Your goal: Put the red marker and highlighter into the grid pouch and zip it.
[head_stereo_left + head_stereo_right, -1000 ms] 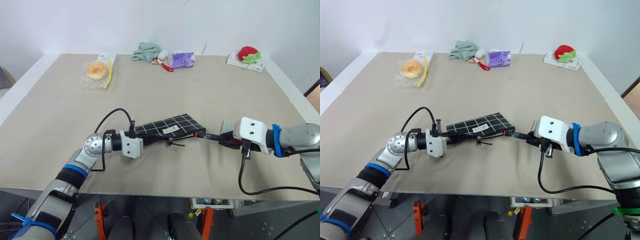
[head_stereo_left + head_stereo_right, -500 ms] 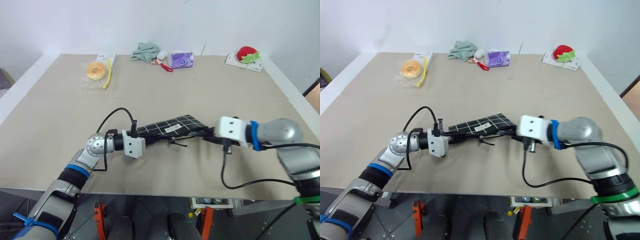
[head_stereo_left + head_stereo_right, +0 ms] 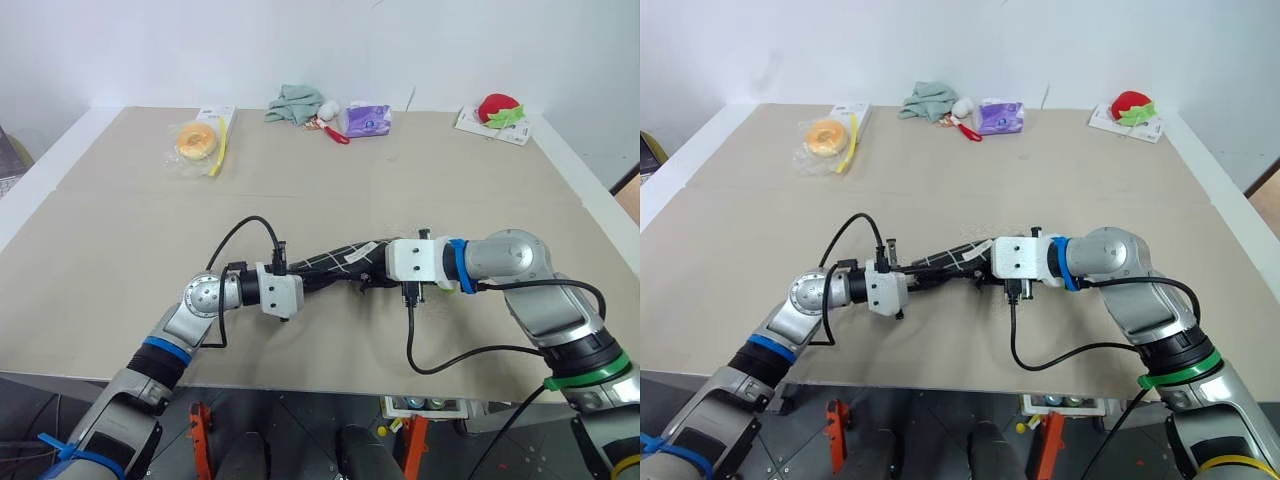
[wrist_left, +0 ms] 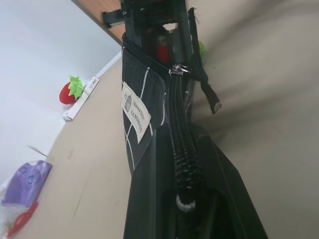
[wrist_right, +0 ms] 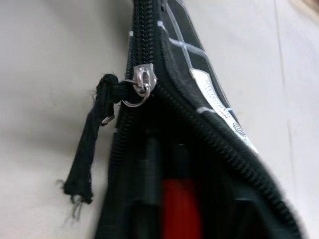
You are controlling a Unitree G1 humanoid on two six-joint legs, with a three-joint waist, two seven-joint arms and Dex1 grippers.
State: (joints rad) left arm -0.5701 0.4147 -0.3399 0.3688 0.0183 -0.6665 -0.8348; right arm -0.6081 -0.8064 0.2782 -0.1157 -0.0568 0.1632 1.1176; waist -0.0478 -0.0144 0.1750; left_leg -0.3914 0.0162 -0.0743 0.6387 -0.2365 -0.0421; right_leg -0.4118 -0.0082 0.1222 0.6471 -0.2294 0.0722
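Observation:
The grid pouch (image 3: 340, 262), black with white lines and a white label (image 4: 131, 110), is held up off the table. My left gripper (image 3: 300, 282) is shut on its left end. My right gripper (image 3: 378, 272) is pressed against the pouch's open right end. The red marker (image 5: 177, 209) sits in the open mouth, between the two rows of zipper teeth. The zipper pull (image 5: 142, 82) with its black strap (image 5: 87, 159) hangs beside the opening. A bit of the green highlighter (image 3: 443, 287) shows on the table under my right wrist.
Along the far edge of the table lie a bagged donut (image 3: 195, 140), a green cloth (image 3: 295, 102), a red-handled item (image 3: 330, 130), a purple packet (image 3: 367, 120) and a strawberry toy (image 3: 497, 108). Cables hang from both wrists.
My right gripper has moved left with the red marker, up to the pouch's open end; the marker is now in the mouth. The left hand has shifted a little to the right with the pouch.

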